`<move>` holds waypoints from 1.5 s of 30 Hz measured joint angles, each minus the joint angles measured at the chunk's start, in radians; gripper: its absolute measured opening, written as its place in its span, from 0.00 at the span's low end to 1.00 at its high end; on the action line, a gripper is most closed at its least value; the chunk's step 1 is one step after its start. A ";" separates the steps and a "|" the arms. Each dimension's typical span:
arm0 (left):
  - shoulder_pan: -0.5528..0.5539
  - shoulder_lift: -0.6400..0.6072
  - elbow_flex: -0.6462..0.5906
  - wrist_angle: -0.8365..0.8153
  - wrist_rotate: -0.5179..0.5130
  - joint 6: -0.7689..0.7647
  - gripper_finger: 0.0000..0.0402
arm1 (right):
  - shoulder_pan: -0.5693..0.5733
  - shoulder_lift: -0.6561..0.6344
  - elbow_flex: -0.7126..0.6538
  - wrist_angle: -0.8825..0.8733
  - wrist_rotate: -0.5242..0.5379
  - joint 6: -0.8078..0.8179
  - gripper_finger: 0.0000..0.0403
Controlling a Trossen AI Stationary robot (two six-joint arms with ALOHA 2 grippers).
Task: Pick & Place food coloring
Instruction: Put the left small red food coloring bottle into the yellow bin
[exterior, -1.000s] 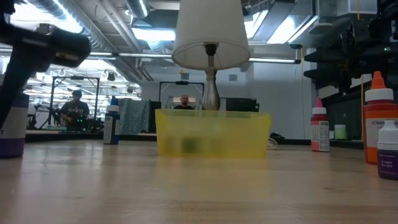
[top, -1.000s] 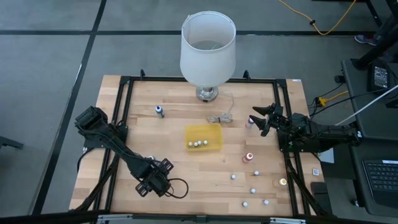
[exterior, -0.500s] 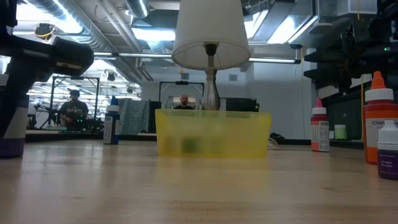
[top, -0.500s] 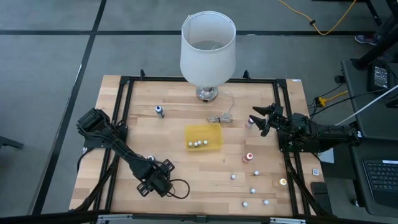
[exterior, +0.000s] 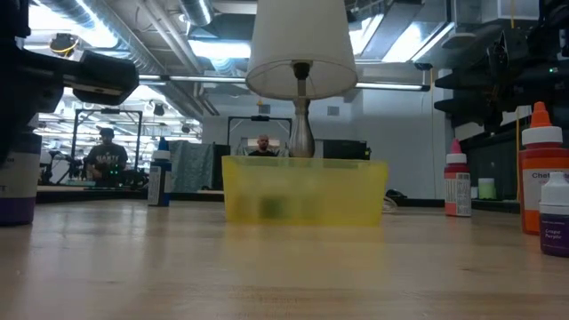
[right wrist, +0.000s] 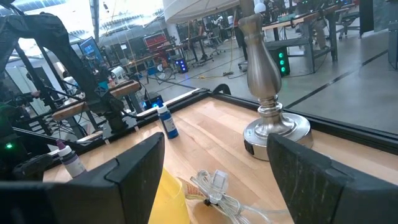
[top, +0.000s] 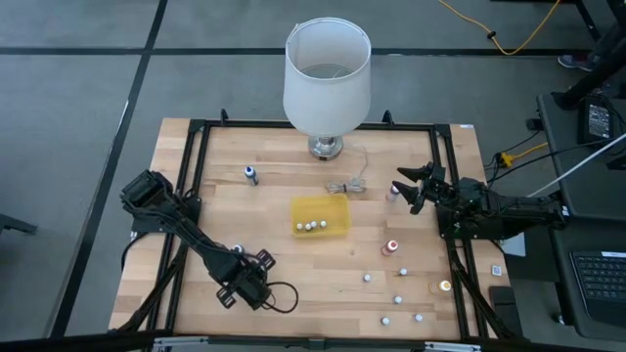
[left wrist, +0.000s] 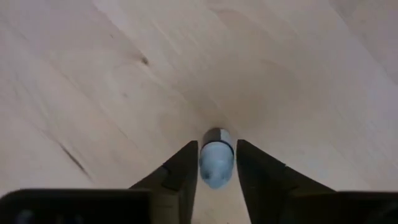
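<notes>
Seen from above, the left pincer [top: 238, 256] sits low over the desk [top: 284, 293] at about 7 o'clock from the yellow tray [top: 321, 216], just inside the black frame rail [top: 181, 254] that runs along the desk's left edge. In the left wrist view its two dark fingers [left wrist: 181, 175] stand on either side of a small pale bottle [left wrist: 215, 159] with a dark band, one of the food coloring set; they lie just beside the bottle's flanks, but whether they press it I cannot tell. Bare wood lies all around that bottle, with open room toward the desk's middle.

The right pincer [top: 409, 188] waits at about 3 o'clock from the tray, near the right frame rail [top: 442, 196], its fingers spread wide with nothing between them. A red-topped bottle [top: 393, 194] stands just beside its tips.

The rest of the food coloring is scattered. Four white-capped bottles [top: 311, 226] lie inside the tray. A blue-topped bottle [top: 250, 174] stands alone at about 10 o'clock from the tray, well clear of everything. Another red-capped bottle [top: 392, 246] and a loose group of white-capped ones [top: 398, 299] occupy the 4 to 5 o'clock quarter, with an orange-topped bottle [top: 445, 286] close to the right rail. The lamp [top: 327, 78] stands at 12 o'clock near the far edge, its coiled cord [top: 348, 183] lying between its base and the tray.
</notes>
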 joint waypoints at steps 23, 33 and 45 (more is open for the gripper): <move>-0.003 -0.177 0.000 -0.125 0.059 -0.050 0.16 | 0.000 0.000 0.000 0.000 0.000 0.000 0.70; 0.016 -0.336 0.107 -0.340 0.061 -0.131 0.16 | 0.000 0.000 0.000 0.000 0.000 0.000 0.70; 0.075 -0.406 0.311 -0.634 0.059 -0.215 0.16 | 0.000 0.000 0.000 0.000 0.000 0.000 0.70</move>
